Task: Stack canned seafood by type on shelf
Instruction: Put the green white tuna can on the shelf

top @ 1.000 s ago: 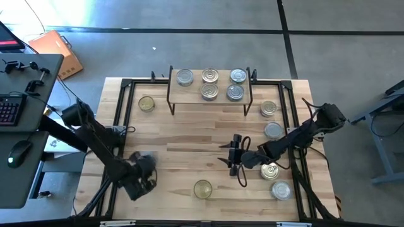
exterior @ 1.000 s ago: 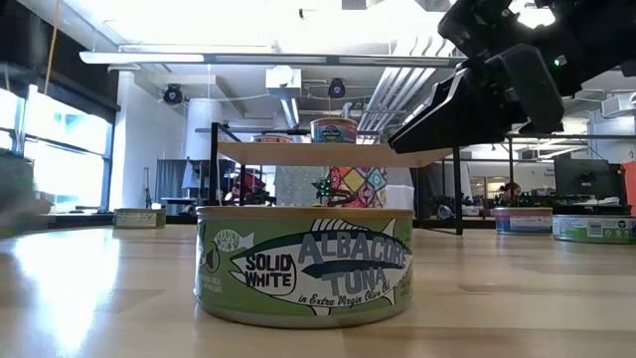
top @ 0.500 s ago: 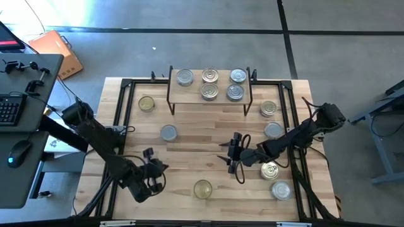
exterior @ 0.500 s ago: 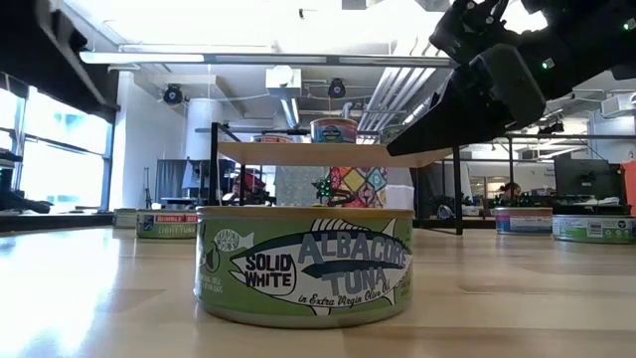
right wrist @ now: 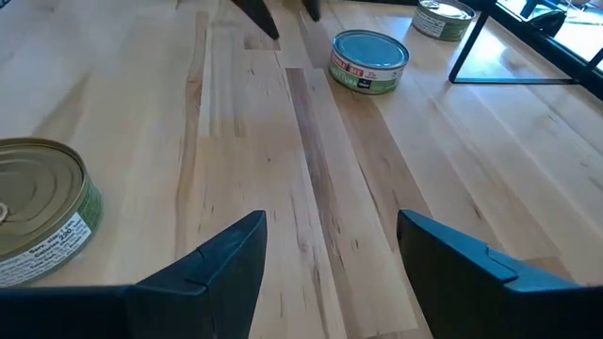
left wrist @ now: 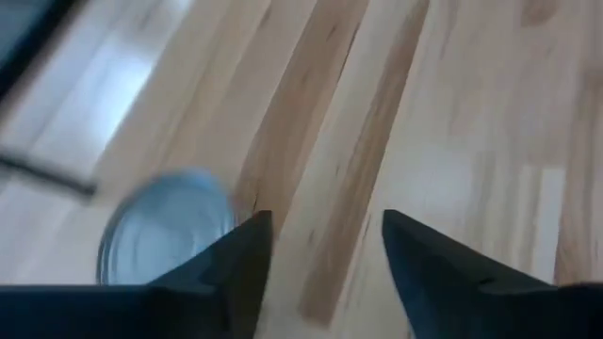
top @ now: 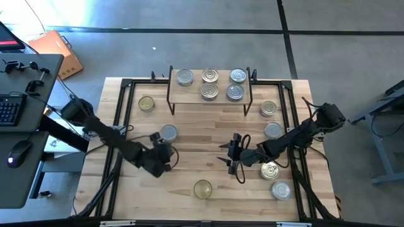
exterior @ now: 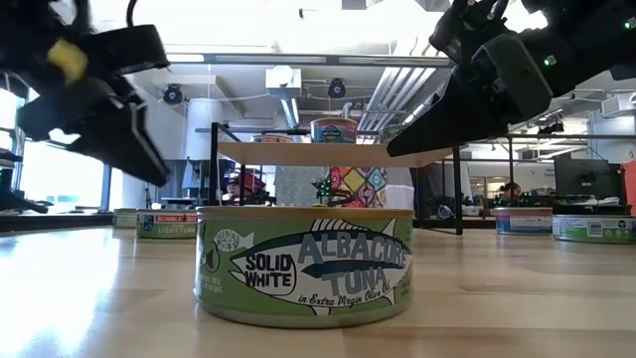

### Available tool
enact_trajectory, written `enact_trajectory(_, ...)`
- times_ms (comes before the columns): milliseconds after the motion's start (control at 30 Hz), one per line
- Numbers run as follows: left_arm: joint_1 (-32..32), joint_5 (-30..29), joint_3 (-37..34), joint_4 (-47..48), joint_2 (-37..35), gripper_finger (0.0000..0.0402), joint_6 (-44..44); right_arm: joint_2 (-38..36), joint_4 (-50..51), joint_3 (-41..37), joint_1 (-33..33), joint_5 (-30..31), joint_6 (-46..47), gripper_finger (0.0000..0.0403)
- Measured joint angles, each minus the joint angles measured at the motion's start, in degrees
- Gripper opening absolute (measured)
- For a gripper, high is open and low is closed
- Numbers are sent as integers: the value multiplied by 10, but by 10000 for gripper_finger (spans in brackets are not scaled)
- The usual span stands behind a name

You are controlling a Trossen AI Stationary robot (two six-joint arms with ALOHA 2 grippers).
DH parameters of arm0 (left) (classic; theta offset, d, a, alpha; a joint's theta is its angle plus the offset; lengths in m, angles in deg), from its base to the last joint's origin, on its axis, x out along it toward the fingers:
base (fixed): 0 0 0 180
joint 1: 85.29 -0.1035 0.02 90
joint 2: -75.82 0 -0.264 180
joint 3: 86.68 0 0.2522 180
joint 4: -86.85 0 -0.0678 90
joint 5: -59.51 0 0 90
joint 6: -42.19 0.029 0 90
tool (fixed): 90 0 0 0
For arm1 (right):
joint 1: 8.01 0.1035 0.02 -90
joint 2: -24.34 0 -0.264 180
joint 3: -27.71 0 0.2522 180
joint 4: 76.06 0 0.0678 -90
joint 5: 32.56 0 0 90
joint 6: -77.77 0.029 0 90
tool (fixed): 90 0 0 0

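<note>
Green tuna tin (exterior: 304,265), prob. gold-topped

The butcher-block table (top: 189,164) has pale wood strips and a black metal frame (top: 123,113) running along its edges. Off its left side stands a dark desk (top: 25,126) carrying a keyboard (top: 7,108) and a mouse (top: 21,150). An orange box (top: 60,50) lies on the grey floor (top: 189,16) beyond. In the low view, ceiling ducts (exterior: 393,85) and what may be a monitor (exterior: 581,179) show behind the table.
</note>
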Motion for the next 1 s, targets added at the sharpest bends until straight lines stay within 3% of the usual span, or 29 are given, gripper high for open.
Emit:
enact_trajectory(100,-21,-21,-35,-89,-15,225,131,0,1,0,0,0,-1,232)
enact_trajectory(267,-62,-7,-83,-148,-16,223,285,0,3,0,0,0,0,232)
enact_trajectory(567,-137,34,-151,-200,-16,158,297,0,3,0,0,0,1,232)
enact_trajectory(900,-143,64,-166,-215,-19,19,297,0,3,0,0,0,15,232)
enact_trajectory(1000,-139,71,-166,-223,-19,7,285,0,3,0,0,0,15,232)
